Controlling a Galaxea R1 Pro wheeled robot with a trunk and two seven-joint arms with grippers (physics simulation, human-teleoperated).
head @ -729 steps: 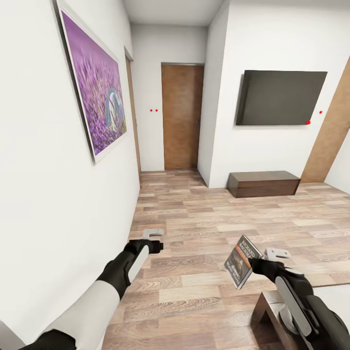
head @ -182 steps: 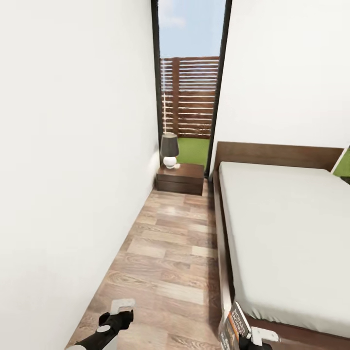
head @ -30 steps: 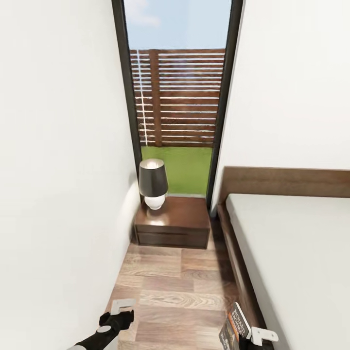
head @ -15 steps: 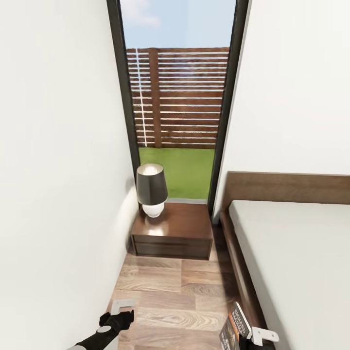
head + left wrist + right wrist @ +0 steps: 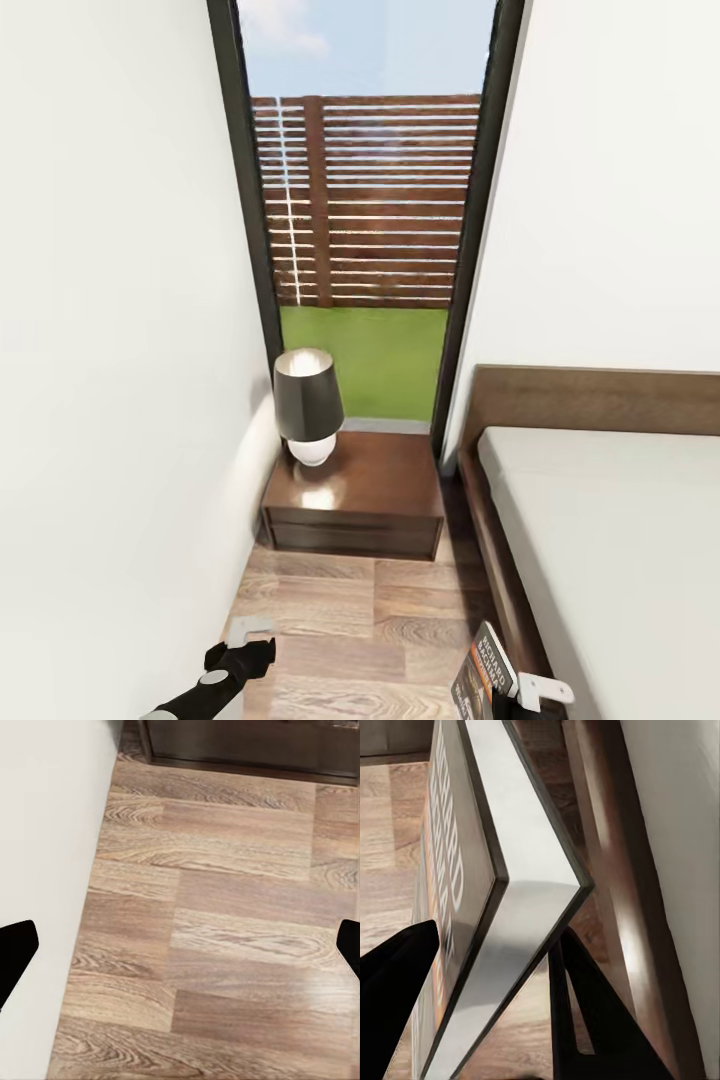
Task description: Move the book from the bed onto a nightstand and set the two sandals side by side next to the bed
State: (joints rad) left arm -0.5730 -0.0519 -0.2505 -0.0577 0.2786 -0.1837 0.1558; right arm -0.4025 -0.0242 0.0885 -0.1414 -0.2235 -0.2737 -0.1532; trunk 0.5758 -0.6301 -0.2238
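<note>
We face a narrow strip of wood-plank floor between a white wall and the bed, whose pale grey mattress sits in a dark wooden frame with a low headboard. Ahead, against a tall dark-framed window giving onto a slatted fence and grass, stands the nightstand: a low, glossy dark-brown cabinet with one drawer, its top partly taken by a lamp with a dark shade and round white base.

The book is off the bed and in our right gripper, low beside the bed frame. It is a thick hardcover, dark cover with an orange band, held tilted. In the right wrist view the black fingers pinch it on both faces. We judge it light and rigid, the cover fairly slick.

Our left gripper hangs over the floor near the wall, its fingers spread wide and holding nothing.
</note>
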